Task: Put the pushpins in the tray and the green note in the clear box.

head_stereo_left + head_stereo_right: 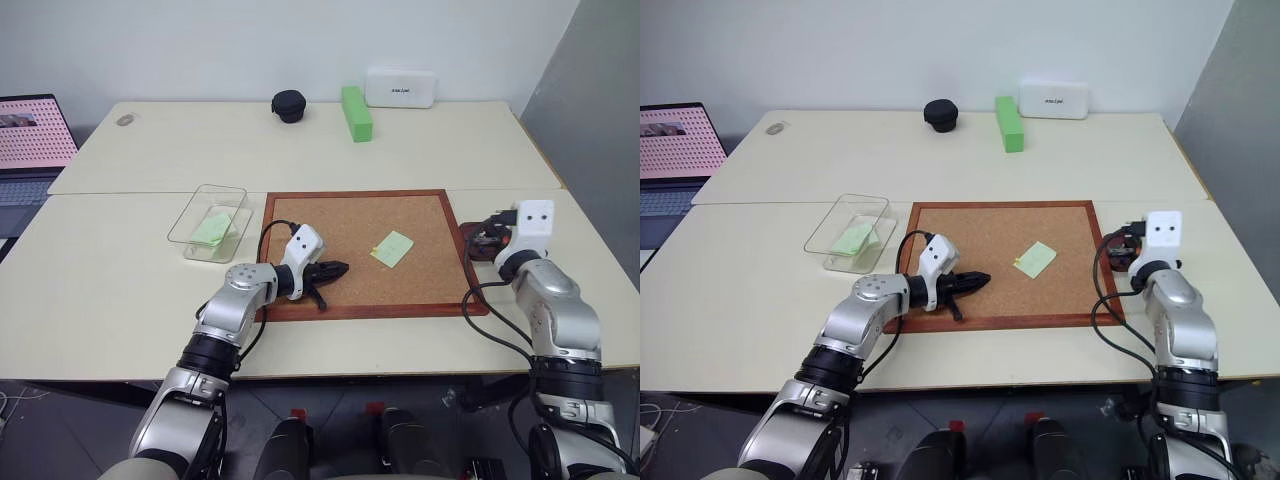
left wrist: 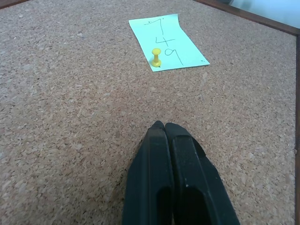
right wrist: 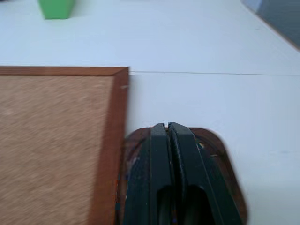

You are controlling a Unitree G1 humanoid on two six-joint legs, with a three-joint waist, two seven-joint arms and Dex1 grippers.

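A pale-green note [image 1: 392, 249] lies on the corkboard [image 1: 340, 215], held by a yellow pushpin [image 2: 156, 57] at its near edge. My left gripper [image 2: 164, 125] is shut with nothing in it and hovers low over the cork, a short way left of that note, pointing at it. A second green note [image 1: 212, 229] lies inside the clear box [image 1: 236, 196] left of the board. The dark reddish-brown tray [image 3: 226, 154] sits just past the board's right frame. My right gripper [image 3: 166, 125] is shut over the tray and hides most of its inside.
A bright green block [image 1: 356, 112], a black round case [image 1: 289, 105] and a white box [image 1: 400, 88] stand along the far side of the table. A laptop [image 1: 30, 140] sits at the far left. Cables loop from both wrists over the board's edges.
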